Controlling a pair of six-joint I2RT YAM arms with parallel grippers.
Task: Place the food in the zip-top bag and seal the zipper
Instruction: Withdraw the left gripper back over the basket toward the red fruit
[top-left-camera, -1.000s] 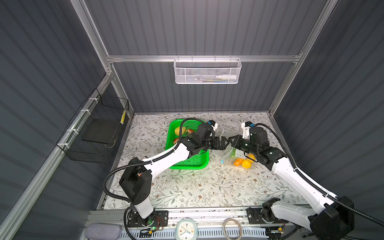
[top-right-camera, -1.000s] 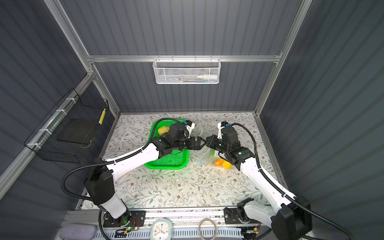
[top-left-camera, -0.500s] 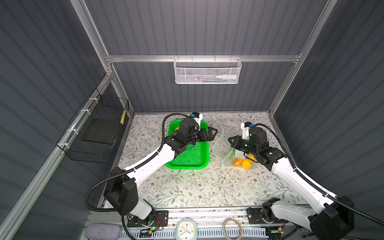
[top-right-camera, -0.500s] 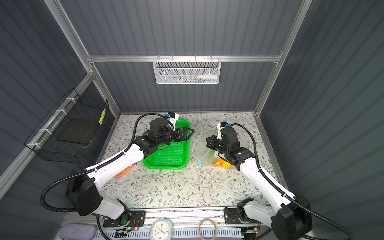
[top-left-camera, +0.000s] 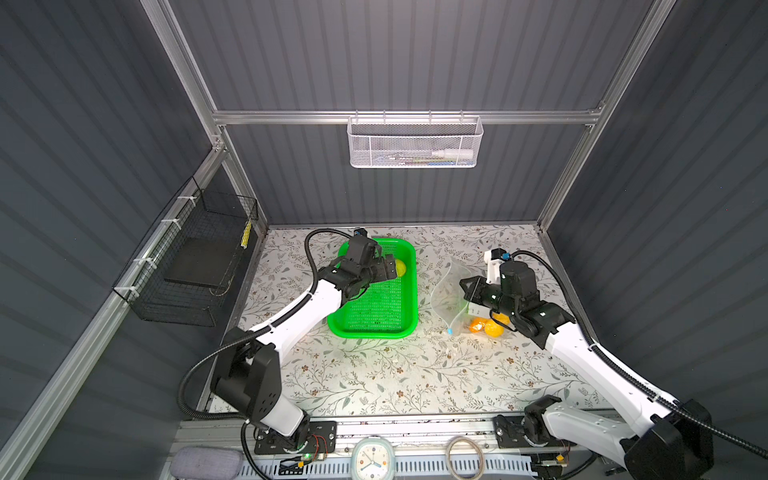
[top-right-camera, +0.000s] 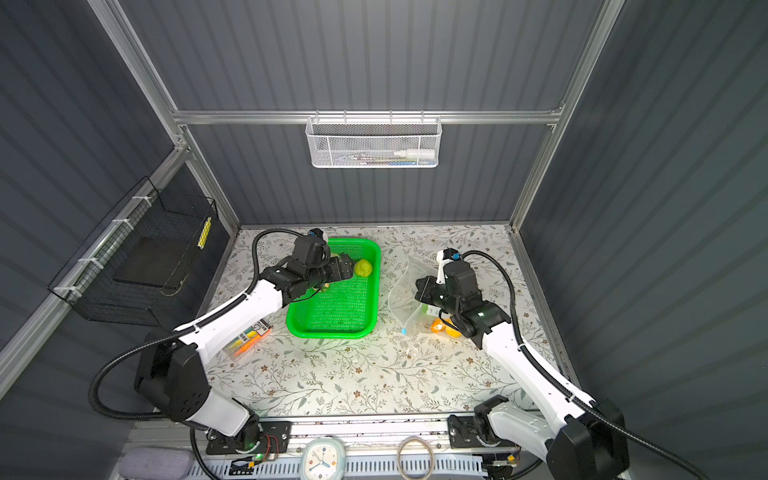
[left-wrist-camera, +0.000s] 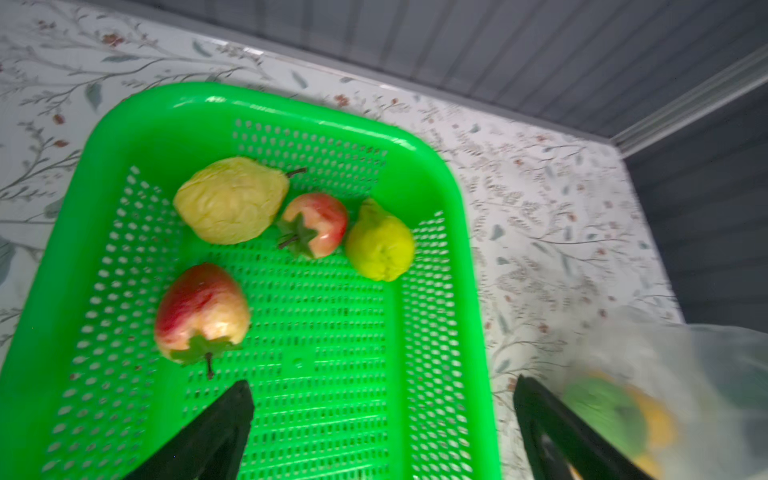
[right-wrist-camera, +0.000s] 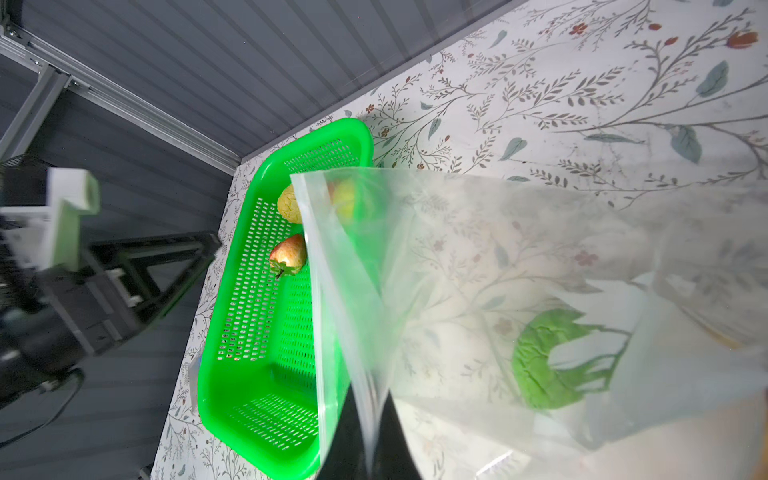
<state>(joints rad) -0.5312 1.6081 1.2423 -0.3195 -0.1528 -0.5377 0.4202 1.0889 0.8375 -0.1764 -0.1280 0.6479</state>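
Well, you get little to read here: the white label patch (right-wrist-camera: 582, 353) on the zip-top bag (top-left-camera: 446, 291) is blurred through the plastic, and the print on the small box of markers (top-right-camera: 247, 338) by the left arm is too small to make out. A second ago your left pincer (left-wrist-camera: 382, 384) was at the bag's mouth, close to the right pincer (top-left-camera: 467, 286); now it hangs over the far end of the green basket (left-wrist-camera: 266, 99), jaws wide apart and holding nothing. Four pieces of the food lie in the basket ahead of it: a wrinkled yellow fruit (left-wrist-camera: 230, 199), a small red strawberry (left-wrist-camera: 316, 224), a yellow-green fruit (left-wrist-camera: 380, 241) and a larger red strawberry (left-wrist-camera: 201, 307). Your right pincer has not moved and stays clamped on the bag's mouth edge, holding it lifted and open towards the basket. The bag sits on the table (top-left-camera: 374, 374) just right of the basket, with orange fruits (top-left-camera: 486, 326) and a green leafy ball (right-wrist-camera: 536, 361) already inside. The zipper's light-blue slider tab (top-left-camera: 450, 331) rests at the near end of the mouth, which is unsealed.
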